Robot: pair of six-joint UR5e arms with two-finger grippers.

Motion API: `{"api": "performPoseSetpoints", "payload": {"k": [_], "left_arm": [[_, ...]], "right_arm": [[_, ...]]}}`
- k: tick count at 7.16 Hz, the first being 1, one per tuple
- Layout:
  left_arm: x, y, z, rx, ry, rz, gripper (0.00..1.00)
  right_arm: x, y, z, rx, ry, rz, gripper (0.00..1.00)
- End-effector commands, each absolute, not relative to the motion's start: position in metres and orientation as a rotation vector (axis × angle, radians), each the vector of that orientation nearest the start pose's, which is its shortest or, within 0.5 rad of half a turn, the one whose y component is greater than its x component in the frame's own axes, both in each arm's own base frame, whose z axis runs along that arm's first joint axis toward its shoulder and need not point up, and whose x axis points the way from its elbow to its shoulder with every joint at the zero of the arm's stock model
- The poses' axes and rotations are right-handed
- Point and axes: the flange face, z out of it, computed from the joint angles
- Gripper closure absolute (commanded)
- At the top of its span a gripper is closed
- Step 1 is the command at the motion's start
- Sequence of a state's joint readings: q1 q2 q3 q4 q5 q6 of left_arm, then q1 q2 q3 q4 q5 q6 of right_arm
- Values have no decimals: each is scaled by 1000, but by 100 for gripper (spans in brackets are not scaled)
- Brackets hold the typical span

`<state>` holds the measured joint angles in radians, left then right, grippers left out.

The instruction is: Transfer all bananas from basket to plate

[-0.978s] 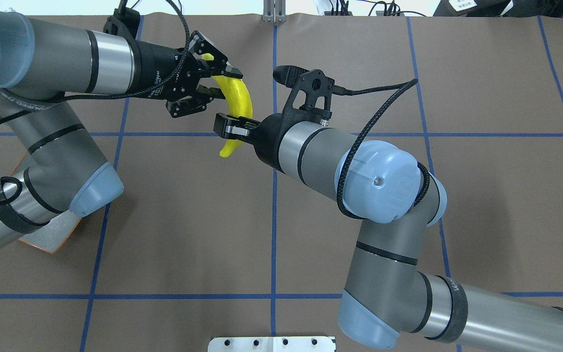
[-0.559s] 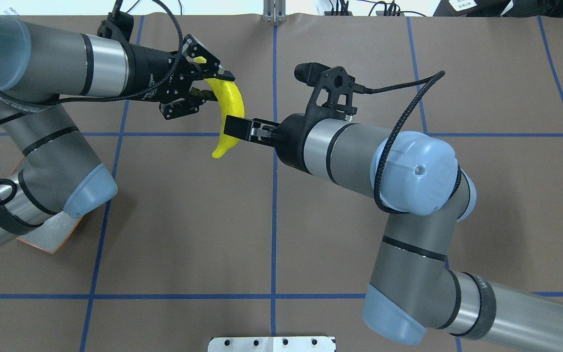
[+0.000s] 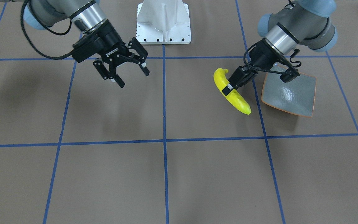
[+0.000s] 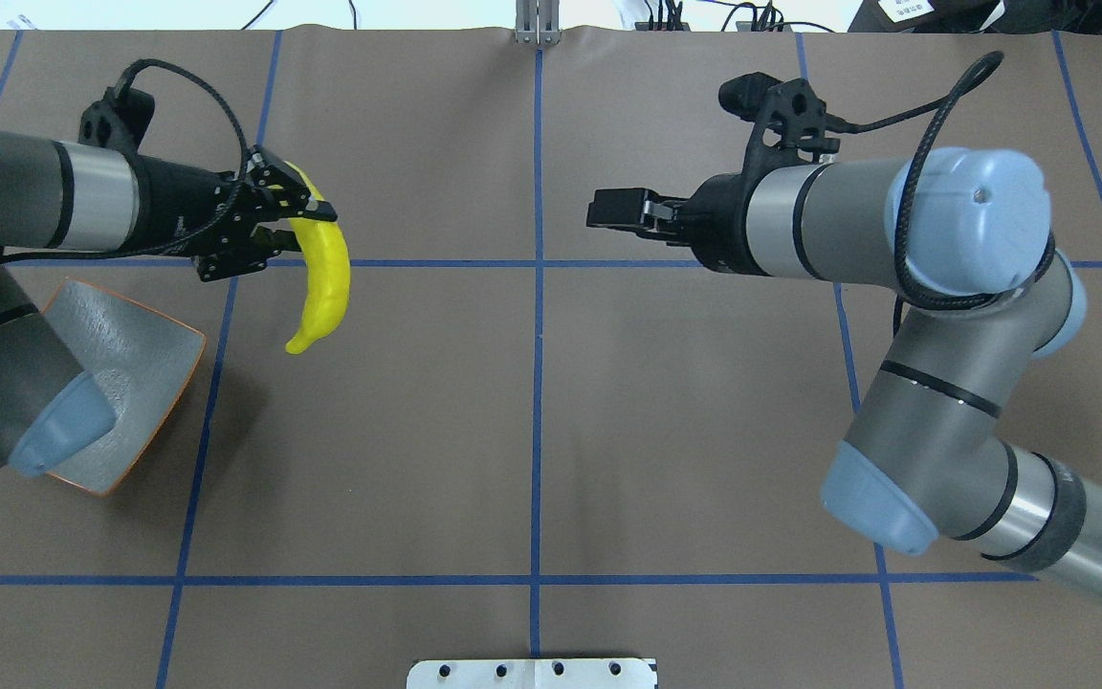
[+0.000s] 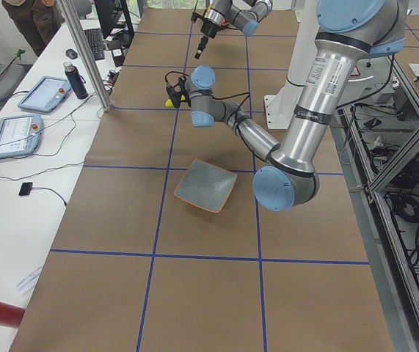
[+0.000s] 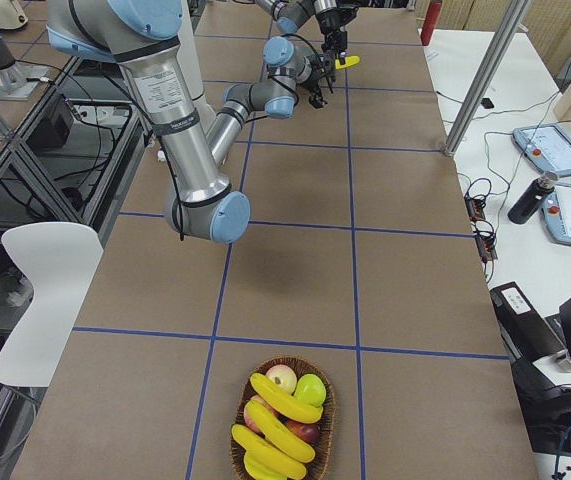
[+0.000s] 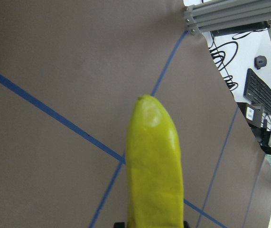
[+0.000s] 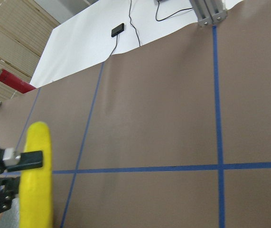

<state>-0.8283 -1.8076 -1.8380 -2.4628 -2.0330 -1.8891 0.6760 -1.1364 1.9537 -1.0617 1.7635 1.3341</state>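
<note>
Banana [image 4: 326,282] in left gripper [image 4: 295,222]: one; plate [image 4: 149,344]: one.

**Setting:** robotics laboratory.

**Evidence:**
- Two grey-and-blue articulated arms [image 4: 857,239], with a white pedestal [image 3: 164,23] between them, behind the jaws.
- Counter [image 4: 532,431] beneath the jaws, covered in brown sheeting and ruled into squares by blue tape [image 4: 537,316].
- Aluminium profile posts [image 5: 84,51] at the counter's edge, beyond the jaws.
- White side table [image 5: 4,220] past those posts, carrying two teach pendants [image 5: 42,93], a keyboard [image 7: 259,95] and trailing cables [image 6: 475,190].
- Open metal framing [image 5: 407,139] behind the arms.
</note>
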Motion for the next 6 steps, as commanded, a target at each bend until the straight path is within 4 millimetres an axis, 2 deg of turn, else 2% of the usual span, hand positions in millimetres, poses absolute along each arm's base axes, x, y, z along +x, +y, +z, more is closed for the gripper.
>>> {"api": "performPoseSetpoints", "payload": {"k": [1,3,4,6], "left_arm": [[252,-430,395,67,1280,-559,100],[225,-417,471,159,1118,-434,100],[219,-417,503,199,1045,-389,100],[220,-419,540,239,964,-287,100]], "right_arm": [[-343,-466,231,413,-1074,190,0],[-315,-481,274,396,-939,75,0],[-294,-484,300,386,-906,4,0],[-244,-490,347,376,-866,-120,0]]}}
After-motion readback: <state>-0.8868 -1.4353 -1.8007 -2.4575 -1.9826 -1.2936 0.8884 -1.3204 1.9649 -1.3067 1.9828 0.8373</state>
